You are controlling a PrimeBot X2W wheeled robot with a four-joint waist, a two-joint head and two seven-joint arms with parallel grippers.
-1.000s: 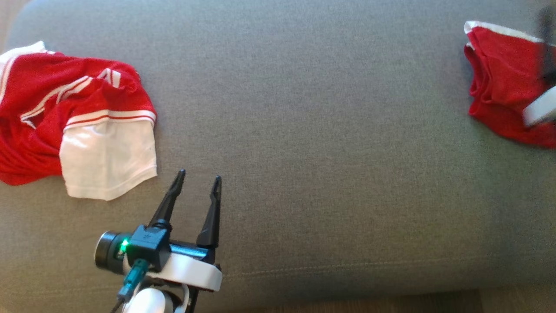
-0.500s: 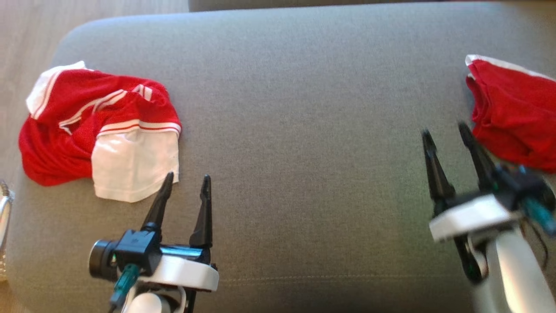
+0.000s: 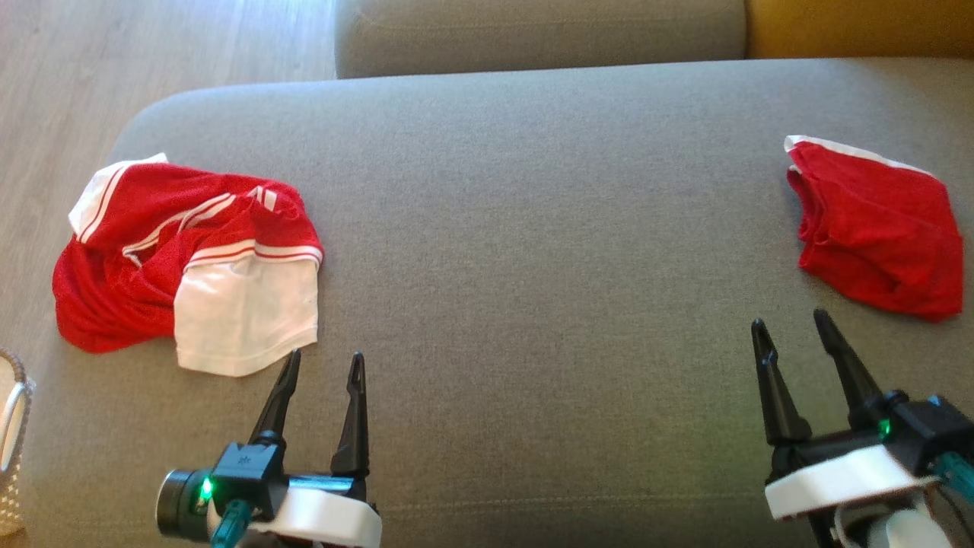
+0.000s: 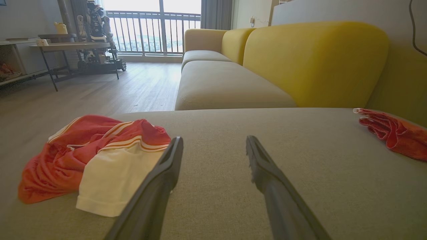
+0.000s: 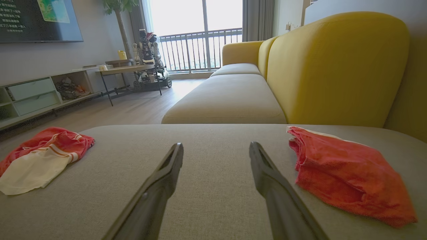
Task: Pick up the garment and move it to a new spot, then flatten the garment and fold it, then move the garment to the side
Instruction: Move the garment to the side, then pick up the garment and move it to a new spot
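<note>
A: Claw status?
B: Left gripper (image 3: 326,355) and right gripper (image 3: 789,320) — both spread, bottom of frame.
A: Garment location?
B: Red-and-white garment (image 3: 183,259) — crumpled, left on the grey cushion (image 3: 533,228); folded red garment (image 3: 875,228), right.

Home living room: yellow sofa (image 5: 333,66), TV (image 5: 40,20), balcony window (image 5: 196,33), wood floor (image 4: 100,90)

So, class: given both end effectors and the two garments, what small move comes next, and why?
Probably ease the left end effector forward and left onto the crumpled red-and-white garment: its jaws stand open and empty, with the tips just short of the cloth.
</note>
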